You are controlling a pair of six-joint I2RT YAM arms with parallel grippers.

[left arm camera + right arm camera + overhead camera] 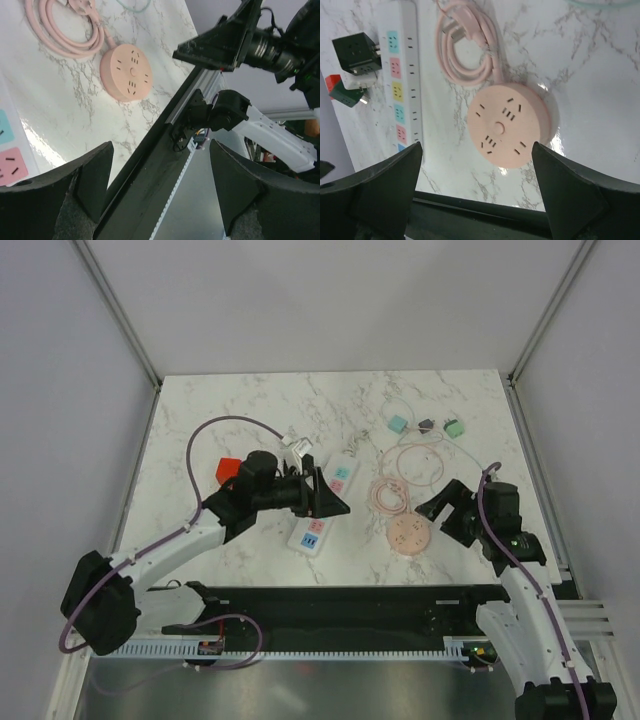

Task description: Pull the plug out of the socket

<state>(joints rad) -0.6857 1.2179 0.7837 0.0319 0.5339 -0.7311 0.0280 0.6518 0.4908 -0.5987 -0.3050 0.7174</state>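
Observation:
The socket, a long white power strip (310, 533) with blue, pink and teal labels, lies at the table's middle. It also shows in the right wrist view (405, 75) and at the left edge of the left wrist view (10, 167). A black cube plug (355, 52) lies beside the strip's far end with its metal prongs showing; I see no plug seated in the outlets in view. My left gripper (335, 498) hovers over the strip's middle, tilted sideways, open and empty (160, 150). My right gripper (440, 502) is open and empty (476, 150), right of the strip.
A round pink socket (408, 536) (507, 125) and its coiled pink cable (465, 50) lie between the strip and my right gripper. A red cube (228, 470) sits left of the strip. Small teal cubes (397, 424) lie at the back. A black rail (150, 170) runs along the near edge.

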